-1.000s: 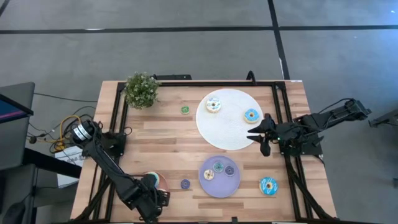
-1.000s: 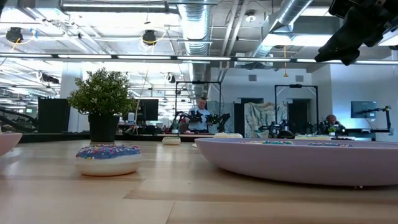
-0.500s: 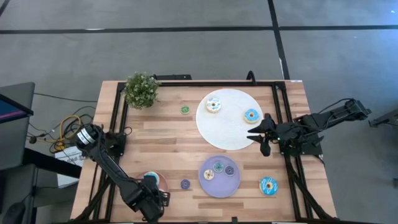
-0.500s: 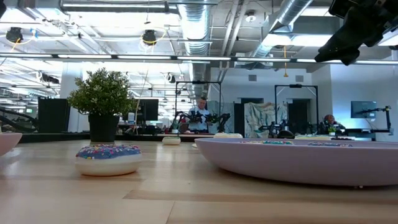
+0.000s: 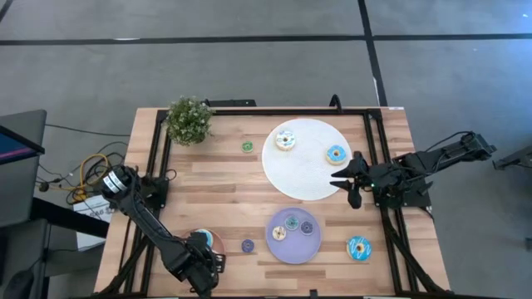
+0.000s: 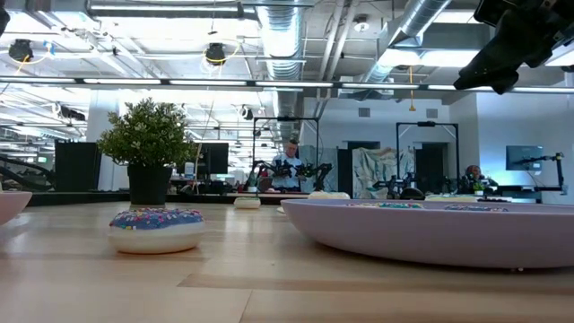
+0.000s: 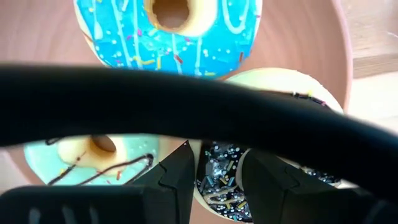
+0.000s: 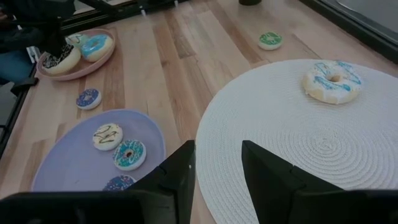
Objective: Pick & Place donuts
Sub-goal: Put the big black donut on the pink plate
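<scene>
- Three large donuts crowd the pink plate (image 7: 339,68) at the desk's near left corner: a blue one (image 7: 168,28), a teal one (image 7: 81,158) and a chocolate one (image 7: 227,180).
- Left gripper (image 7: 217,177) hangs right over that pink plate, fingers closed on the chocolate donut.
- Right gripper (image 5: 349,184) hovers at the white mat's (image 5: 303,170) right edge, jaws parted, holding nothing.
- On the white mat lie two donuts (image 5: 285,139), well apart.
- Beyond the pink plate, a purple plate (image 5: 293,247) carries three tiny donuts (image 5: 292,222); another tiny purple one (image 5: 248,246) sits between the two plates.
</scene>
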Robot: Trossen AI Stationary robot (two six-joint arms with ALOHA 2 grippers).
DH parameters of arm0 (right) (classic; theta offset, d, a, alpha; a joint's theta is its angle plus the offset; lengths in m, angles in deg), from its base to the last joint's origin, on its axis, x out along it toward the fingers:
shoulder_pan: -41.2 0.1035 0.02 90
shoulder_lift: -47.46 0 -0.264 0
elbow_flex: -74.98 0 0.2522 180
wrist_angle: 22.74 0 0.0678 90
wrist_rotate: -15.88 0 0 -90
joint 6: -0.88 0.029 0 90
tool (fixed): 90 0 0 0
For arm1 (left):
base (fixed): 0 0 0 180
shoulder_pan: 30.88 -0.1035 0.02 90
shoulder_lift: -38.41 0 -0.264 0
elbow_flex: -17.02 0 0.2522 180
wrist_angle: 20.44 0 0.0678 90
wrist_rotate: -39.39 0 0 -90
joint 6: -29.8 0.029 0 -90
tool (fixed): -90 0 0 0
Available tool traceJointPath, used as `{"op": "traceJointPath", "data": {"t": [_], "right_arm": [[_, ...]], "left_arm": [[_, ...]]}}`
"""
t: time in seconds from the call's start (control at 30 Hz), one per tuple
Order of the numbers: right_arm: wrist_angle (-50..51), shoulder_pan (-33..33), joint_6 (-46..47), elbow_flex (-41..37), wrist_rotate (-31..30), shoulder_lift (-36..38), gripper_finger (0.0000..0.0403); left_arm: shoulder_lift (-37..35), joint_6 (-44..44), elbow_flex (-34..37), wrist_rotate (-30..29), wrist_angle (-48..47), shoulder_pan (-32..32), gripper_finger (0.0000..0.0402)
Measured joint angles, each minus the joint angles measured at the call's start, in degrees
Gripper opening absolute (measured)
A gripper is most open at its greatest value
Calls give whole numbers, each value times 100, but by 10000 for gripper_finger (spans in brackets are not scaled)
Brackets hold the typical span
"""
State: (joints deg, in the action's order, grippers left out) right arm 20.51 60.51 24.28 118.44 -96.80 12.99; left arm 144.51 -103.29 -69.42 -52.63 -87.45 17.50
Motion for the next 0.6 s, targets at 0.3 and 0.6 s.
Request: {"op": "traceJointPath", "data": {"t": [0.3,0.6], "right_arm": [[0,0,2,0,-3,0,121],[-2,0,9,0,-2,1,121]], "left_arm": [[0,100,37,-21,4,0,108],[186,208,37,89,270,2,108]]}}
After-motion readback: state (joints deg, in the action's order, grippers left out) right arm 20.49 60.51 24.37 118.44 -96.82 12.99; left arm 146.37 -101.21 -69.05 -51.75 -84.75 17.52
